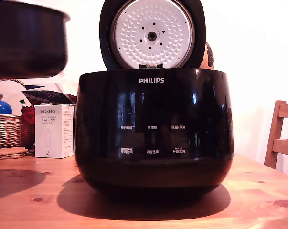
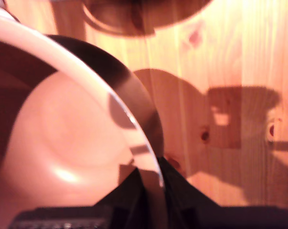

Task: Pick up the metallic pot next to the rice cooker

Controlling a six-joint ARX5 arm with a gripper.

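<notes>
- While the metallic pot (image 1: 26, 40) hangs clear of the counter (image 1: 258, 200), up at the exterior view's left of the rice cooker (image 1: 153, 133), I judge the lift mostly made; what remains is carrying it steadily.
- From the wrist view, my claw (image 2: 151, 183) is pinching the pot's rim (image 2: 134, 119), one finger inside the wall and one outside.
- With a rim-only grip the pot may swing or slip, so I'd keep the pinch firm and move slowly.
- I'd keep the pot level and avoid sudden wrist turns.
- I'd stay well apart from the cooker's raised lid (image 1: 152, 34) and its glossy body.
</notes>
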